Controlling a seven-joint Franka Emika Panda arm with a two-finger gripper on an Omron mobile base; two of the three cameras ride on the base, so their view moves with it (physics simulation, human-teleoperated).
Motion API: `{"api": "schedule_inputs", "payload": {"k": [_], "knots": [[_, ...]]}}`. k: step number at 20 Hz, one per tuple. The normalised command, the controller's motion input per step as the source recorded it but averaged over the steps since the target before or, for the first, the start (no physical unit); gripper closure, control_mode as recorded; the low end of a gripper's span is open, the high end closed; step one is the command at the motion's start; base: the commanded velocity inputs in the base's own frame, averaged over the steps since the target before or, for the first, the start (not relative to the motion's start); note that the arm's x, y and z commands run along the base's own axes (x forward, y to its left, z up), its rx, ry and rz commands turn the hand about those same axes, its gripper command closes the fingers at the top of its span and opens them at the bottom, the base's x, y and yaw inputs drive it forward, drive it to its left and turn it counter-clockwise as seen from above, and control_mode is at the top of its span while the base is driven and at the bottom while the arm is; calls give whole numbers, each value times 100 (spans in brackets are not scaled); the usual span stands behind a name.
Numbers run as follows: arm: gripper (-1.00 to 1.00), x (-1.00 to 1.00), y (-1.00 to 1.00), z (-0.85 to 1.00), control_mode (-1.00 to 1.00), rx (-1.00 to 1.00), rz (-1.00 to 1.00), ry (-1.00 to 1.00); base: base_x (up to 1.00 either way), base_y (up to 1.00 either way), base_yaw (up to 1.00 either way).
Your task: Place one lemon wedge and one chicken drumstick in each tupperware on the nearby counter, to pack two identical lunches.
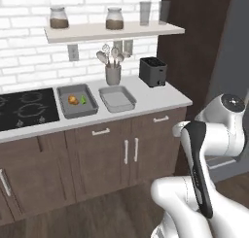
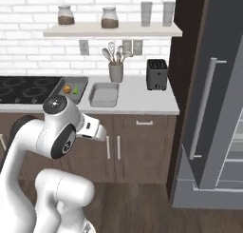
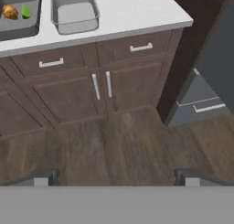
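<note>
Your gripper (image 3: 114,177) is hanging wide open and empty above the floor. Beyond, on the counter (image 1: 160,100), one tupperware (image 1: 77,100) is holding a chicken drumstick (image 1: 73,100) and lemon wedge (image 1: 83,99); its neighbour (image 1: 116,98) is awaiting filling.

Matt off-white counter (image 1: 155,98); dark wood-grain cabinets (image 1: 102,159); silver metal handles (image 1: 101,131).

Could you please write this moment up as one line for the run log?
hand: open, holding nothing, above floor | left tupperware: chicken drumstick plus lemon wedge | right tupperware: nothing inside | both on counter
</note>
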Motion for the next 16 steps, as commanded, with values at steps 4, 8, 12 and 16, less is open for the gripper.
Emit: {"api": "schedule_inputs", "payload": {"k": [4, 8, 12, 16], "knots": [[-100, 0, 0, 0, 100, 0, 0, 0, -2, -87, -31], [-100, 0, 0, 0, 100, 0, 0, 0, 3, -81, -53], [-100, 0, 0, 0, 100, 0, 0, 0, 26, -88, -55], [-100, 0, 0, 0, 100, 0, 0, 0, 38, -98, -56]]}}
